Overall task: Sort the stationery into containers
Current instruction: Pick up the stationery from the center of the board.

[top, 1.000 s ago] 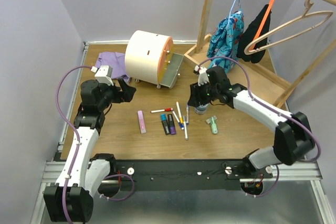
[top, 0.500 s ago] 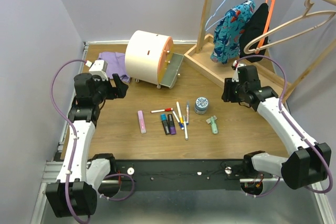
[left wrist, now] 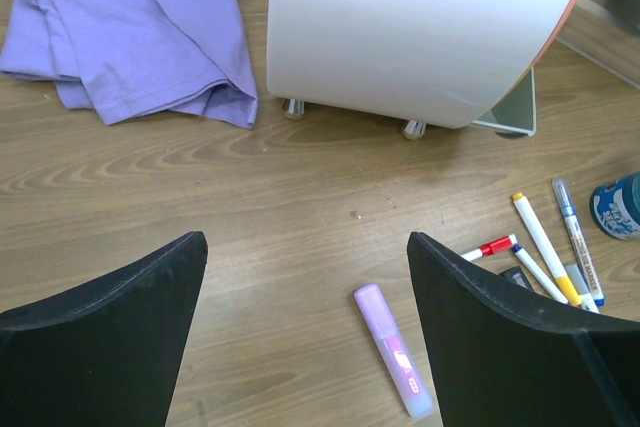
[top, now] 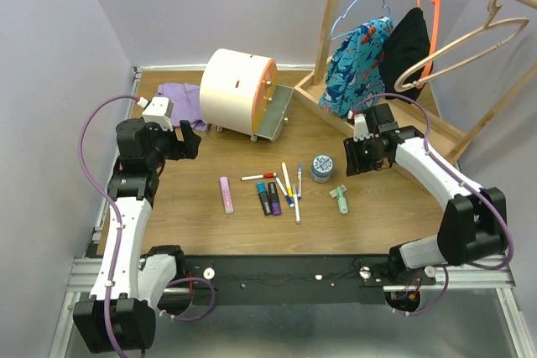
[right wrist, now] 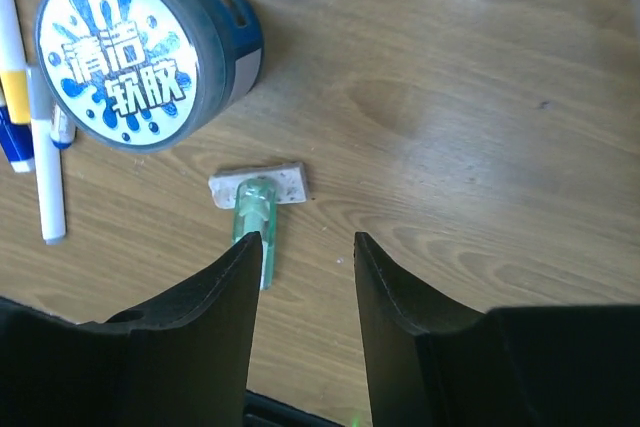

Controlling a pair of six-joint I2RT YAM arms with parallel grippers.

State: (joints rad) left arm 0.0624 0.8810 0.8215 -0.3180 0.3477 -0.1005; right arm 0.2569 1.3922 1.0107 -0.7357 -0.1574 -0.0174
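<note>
The little green clip (right wrist: 257,215) lay on the table (right wrist: 480,97) just off one fingertip of my right gripper (right wrist: 305,247), with the grey round tin (right wrist: 140,52) farther ahead. That gripper was partly open and empty. My left gripper (left wrist: 305,247) gaped wide, also empty, in the air to the left of the pink bar (left wrist: 393,362). I judged sorting was only starting. Next I needed to centre on the clip, descend and close.

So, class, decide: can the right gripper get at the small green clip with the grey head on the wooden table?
Probably yes: the right gripper hangs open over the small green clip, nothing lies between them, and the round grey tin sits apart.
</note>
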